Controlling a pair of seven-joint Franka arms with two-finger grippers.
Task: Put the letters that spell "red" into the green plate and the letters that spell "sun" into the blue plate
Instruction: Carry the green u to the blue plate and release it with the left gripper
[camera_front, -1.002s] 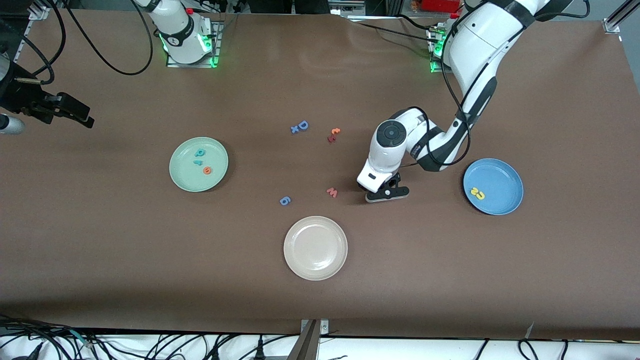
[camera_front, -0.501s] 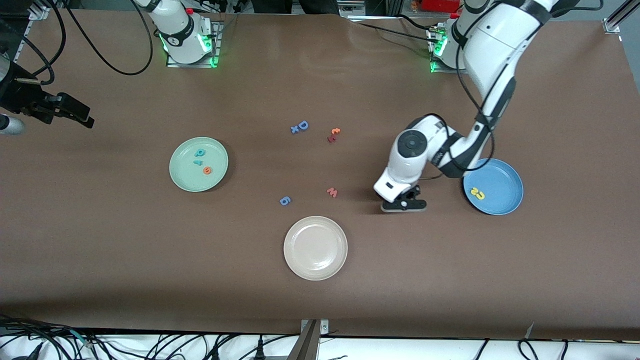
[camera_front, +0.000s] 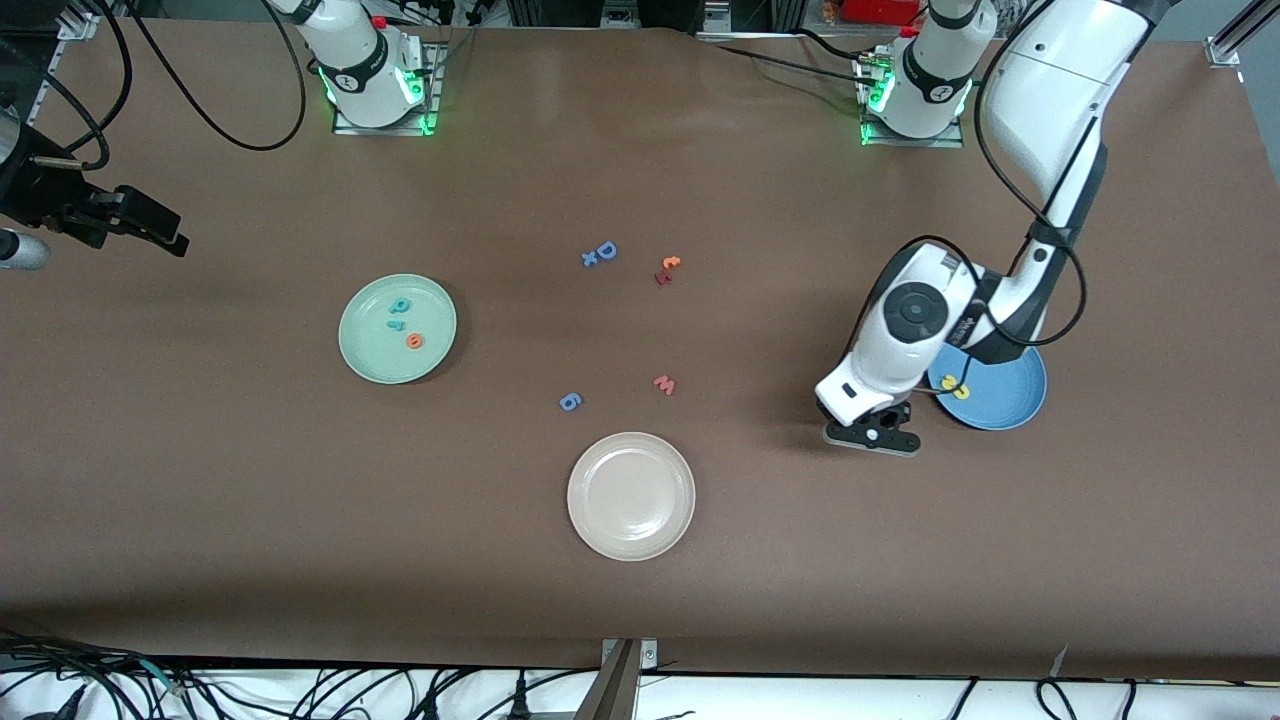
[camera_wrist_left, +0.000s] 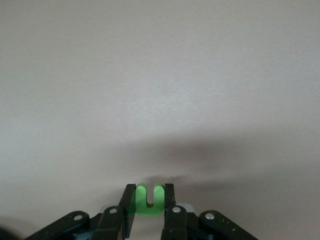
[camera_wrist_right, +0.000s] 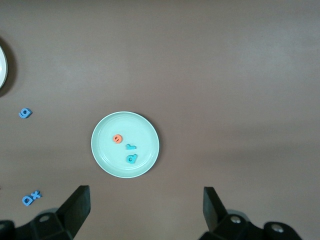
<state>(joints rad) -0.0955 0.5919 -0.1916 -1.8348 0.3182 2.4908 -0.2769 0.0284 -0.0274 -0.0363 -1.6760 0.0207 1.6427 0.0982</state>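
Fingers (camera_wrist_left: 129, 207) of the left gripper (camera_front: 872, 436) clench a green n (camera_wrist_left: 150, 201) above the table (camera_front: 1100, 540), beside the blue plate (camera_front: 1010, 400) holding two yellow letters (camera_front: 957, 387). Right gripper (camera_wrist_right: 145, 212) waits open, high above the green plate (camera_front: 397, 329) with its three letters (camera_front: 403, 323).

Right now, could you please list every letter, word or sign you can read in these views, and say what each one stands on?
"e", "r", "d": foam letters in the green plate.
"D", "x": blue letters on the table.
"g": blue letter on the table.
"w": red letter on the table.
Green "n": held by the left gripper.
Yellow letters in the blue plate, orange-red pair: unreadable.
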